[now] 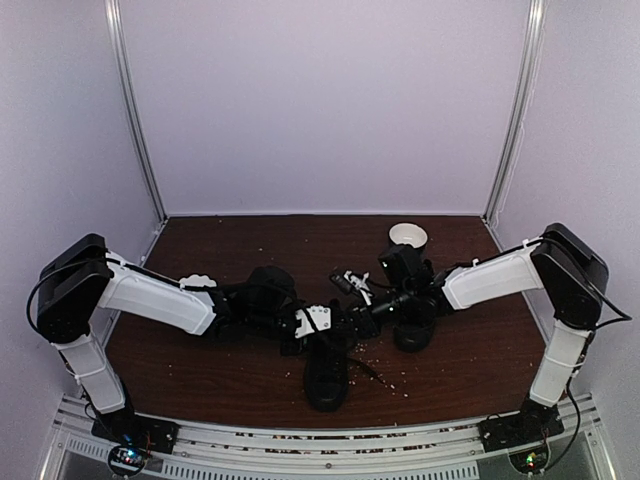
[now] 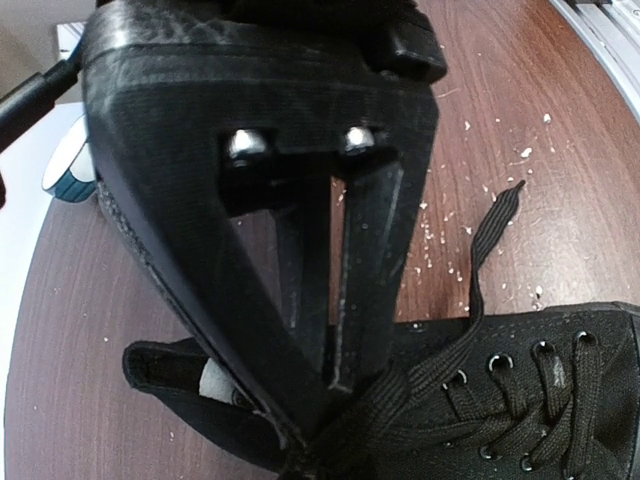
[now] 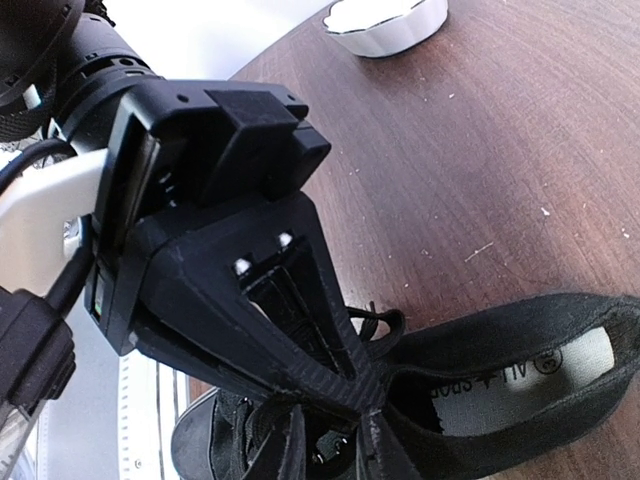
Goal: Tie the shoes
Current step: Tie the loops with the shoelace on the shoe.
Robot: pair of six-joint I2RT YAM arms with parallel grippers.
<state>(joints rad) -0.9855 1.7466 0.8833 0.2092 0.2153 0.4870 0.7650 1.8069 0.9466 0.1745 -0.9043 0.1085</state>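
Centrally, on a dark brown wooden surface (image 1: 220, 240) speckled with pale crumbs (image 2: 525, 152), a black low-top canvas sneaker (image 1: 327, 378) is shown, with both arms brought together over its lacing. The left tool (image 2: 335, 385) is closed, and a flat black lace (image 2: 478, 270) runs straight into its tips, so the lace appears to be pinched there. The right tool (image 3: 362, 400) is pressed in at the top of the lacing with its jaws nearly together; whether a lace is caught cannot be told.

For the crossing to be made well, the pinched lace should be held taut and low. Slack should be drawn sideways from the eyelets (image 2: 500, 362) rather than upward, lest the shoe be lifted.

The sneaker's long axis is laid from far to near, the toe seemingly turned toward the near edge. A second dark shape under the right arm is probably the other sneaker (image 1: 415, 335).
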